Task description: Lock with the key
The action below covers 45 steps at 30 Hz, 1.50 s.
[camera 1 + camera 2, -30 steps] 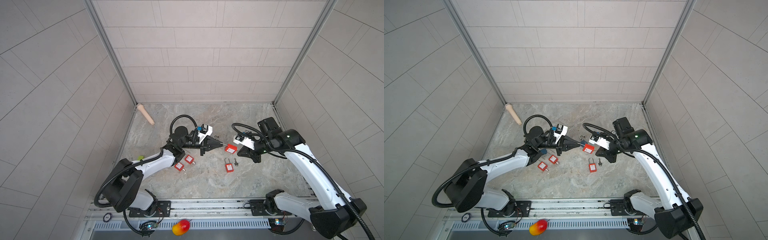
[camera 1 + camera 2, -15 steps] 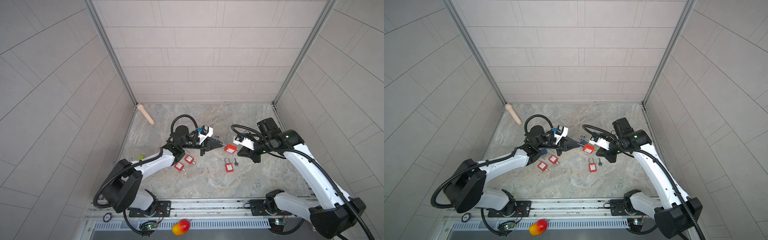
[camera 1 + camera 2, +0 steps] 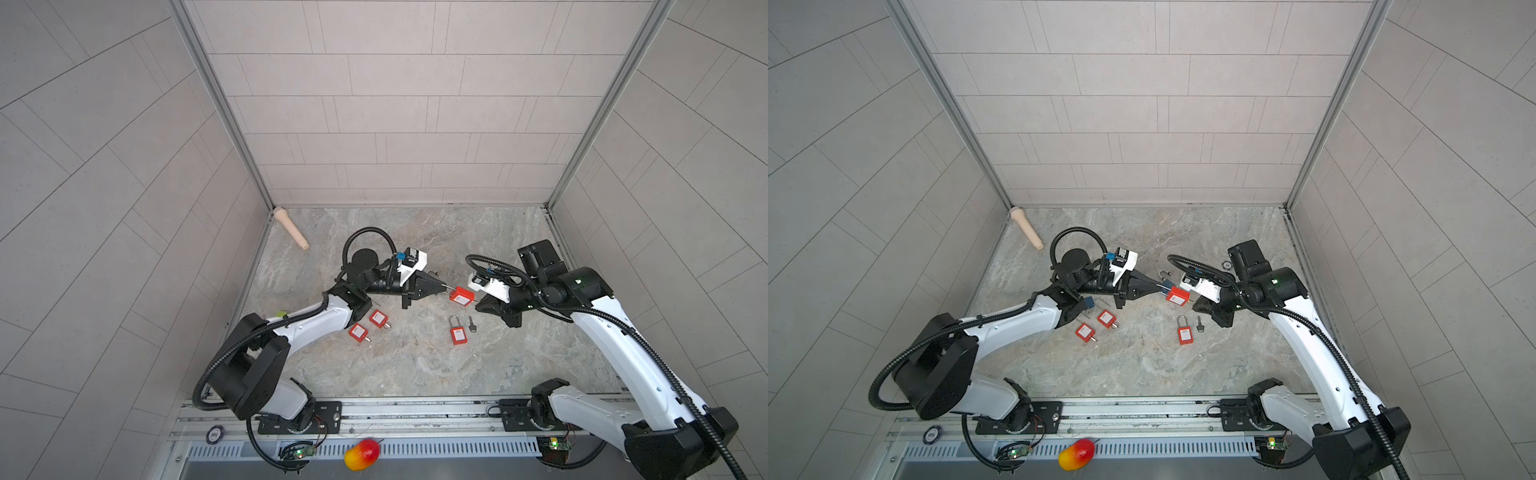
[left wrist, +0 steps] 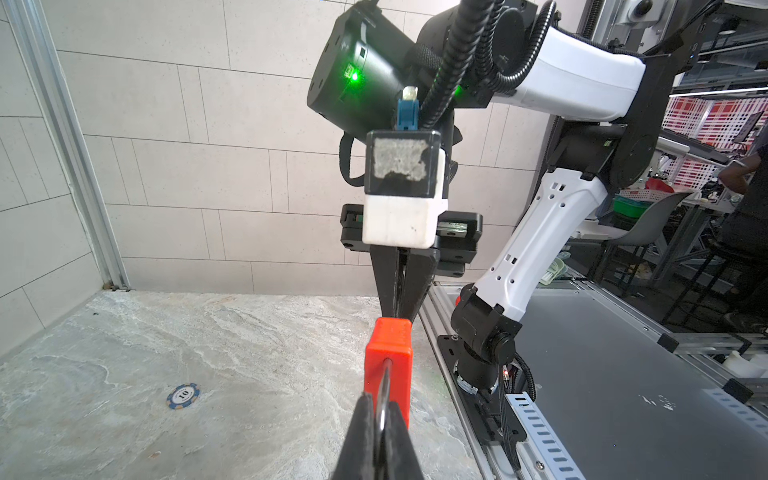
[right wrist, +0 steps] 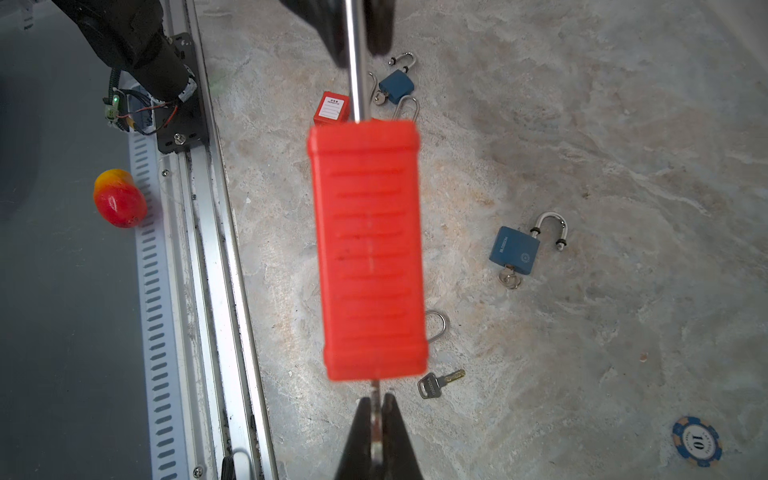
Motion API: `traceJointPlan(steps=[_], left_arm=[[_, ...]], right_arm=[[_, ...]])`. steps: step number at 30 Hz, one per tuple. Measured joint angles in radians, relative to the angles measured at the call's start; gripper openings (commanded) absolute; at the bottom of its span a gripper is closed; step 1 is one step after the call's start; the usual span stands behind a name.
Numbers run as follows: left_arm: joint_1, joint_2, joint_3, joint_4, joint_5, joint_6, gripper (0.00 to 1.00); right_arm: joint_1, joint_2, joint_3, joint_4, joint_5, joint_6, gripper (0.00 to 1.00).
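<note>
At the far left, a beige peg (image 3: 291, 227) lies in the back corner of the marble table (image 3: 374, 374). Beside the left arm's forearm, a small red padlock (image 3: 358, 332) and a second small red padlock (image 3: 379, 318) lie flat on the table, close together. In front of them, off the table, a mango (image 3: 362, 454) rests on the slotted front rail.

Toward the middle, the left gripper (image 3: 445, 286) is clenched on the steel shackle (image 5: 356, 62) of the held red padlock (image 3: 462, 296). The lock hangs in the air between the two arms, clear of the table. The left wrist view shows the shackle pinched between the dark fingers (image 4: 361, 432).

At the lock's other end, the right gripper (image 3: 478, 302) is clamped tight on the key (image 5: 376, 415), a thin metal piece seen edge-on that enters the underside of the lock body. How far the key is turned cannot be told.

On the table below, a blue padlock (image 5: 515, 249) lies with its shackle open, and another blue padlock (image 5: 397, 85) lies well apart from it. Nearer the front, a third red padlock (image 3: 458, 334) lies flat with a loose key (image 3: 471, 324) just beside it on the right. Farther right, a poker chip (image 3: 1227, 264) sits near the right arm
</note>
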Motion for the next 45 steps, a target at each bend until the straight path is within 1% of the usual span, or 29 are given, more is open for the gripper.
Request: traceJointPlan(steps=[8,13,15,17,21,23,26,29,34,40,45], left_arm=[[0.0,-0.002,0.0,-0.059,0.01,0.039,0.0],[0.0,-0.027,0.0,-0.122,0.011,0.076,0.0],[0.001,-0.041,0.0,-0.147,0.008,0.085,0.0],[0.01,-0.053,0.002,-0.166,-0.001,0.093,0.0],[0.027,-0.058,0.017,-0.182,-0.021,0.095,0.0],[0.031,-0.058,0.018,-0.187,-0.025,0.095,0.0],[0.031,-0.058,0.022,-0.222,-0.026,0.104,0.0],[0.031,-0.058,0.051,-0.34,-0.024,0.147,0.0],[0.039,-0.06,0.172,-0.702,-0.021,0.295,0.0],[0.039,-0.067,0.237,-1.043,-0.046,0.442,0.0],[0.039,-0.022,0.264,-1.237,-0.053,0.497,0.0]], right_arm=[[-0.002,0.056,0.0,-0.052,-0.029,0.0,0.0],[-0.003,0.068,0.0,-0.07,-0.049,-0.009,0.0],[-0.005,0.068,0.0,-0.08,-0.033,-0.022,0.0],[-0.006,0.061,-0.003,-0.091,0.008,-0.027,0.0],[-0.01,-0.011,-0.053,-0.037,0.074,-0.023,0.0],[-0.011,-0.048,-0.07,-0.023,0.09,-0.016,0.0],[-0.011,-0.065,-0.076,-0.008,0.104,-0.006,0.0],[-0.011,-0.066,-0.093,0.019,0.134,0.034,0.0],[-0.01,-0.121,-0.177,0.12,0.195,0.183,0.0],[0.008,-0.233,-0.249,0.208,0.288,0.335,0.0],[0.031,-0.267,-0.261,0.275,0.378,0.458,0.0]])
